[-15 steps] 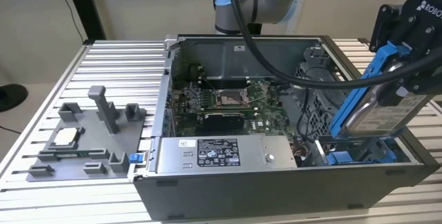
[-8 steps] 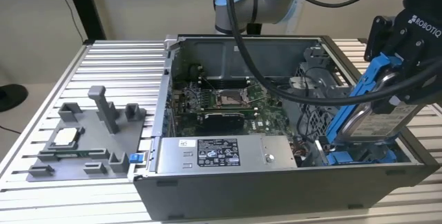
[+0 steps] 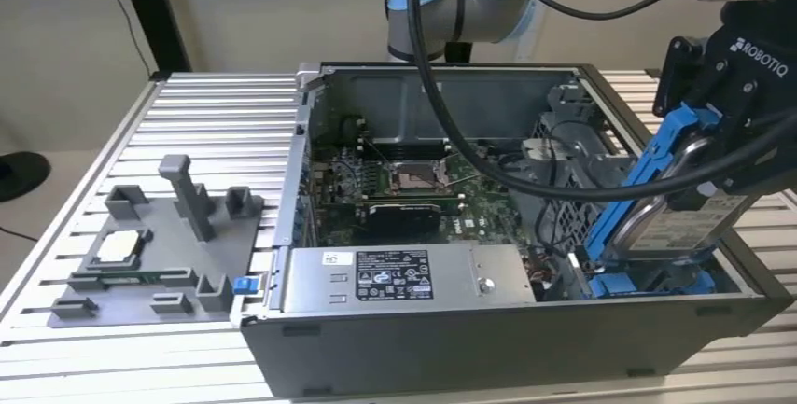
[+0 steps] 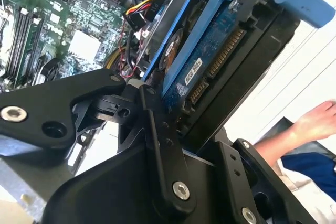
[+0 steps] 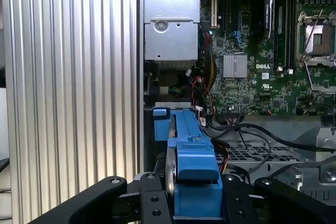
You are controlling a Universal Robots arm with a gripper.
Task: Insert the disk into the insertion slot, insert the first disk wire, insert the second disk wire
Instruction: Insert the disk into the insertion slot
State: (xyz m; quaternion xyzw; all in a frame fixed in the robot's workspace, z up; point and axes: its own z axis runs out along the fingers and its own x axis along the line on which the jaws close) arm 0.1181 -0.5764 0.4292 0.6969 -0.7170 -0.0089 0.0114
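1. Ribbed aluminium forms the desk. An open computer case lies on it toward the exterior view's right edge, and a grey fixture sits near the desk's opposite edge.
2. Your tool is clenched on the disk, its fingers gripping the blue frame across the flat faces.
3. The disk hangs tilted over the case's near corner on the exterior view's right. Its lower end is down at the insertion slot and its upper end leans out past the case wall. I cannot tell whether the frame touches the slot's blue tabs.
4. The step in hand looks like seating the disk, and neither wire appears to be plugged in yet.
5. To do this well, bring the disk square to the slot walls before pressing. At this tilt, one corner would likely catch on a tab.
6. Watch the black cables lying just beside the bay, and the red and yellow wires near the disk's connector edge. Either could get pinched under the frame.
7. Push along the slot's own line only, staying off the power supply box that borders the bay.
8. A person's hand rests beyond the case in the second wrist view, so mind that side.
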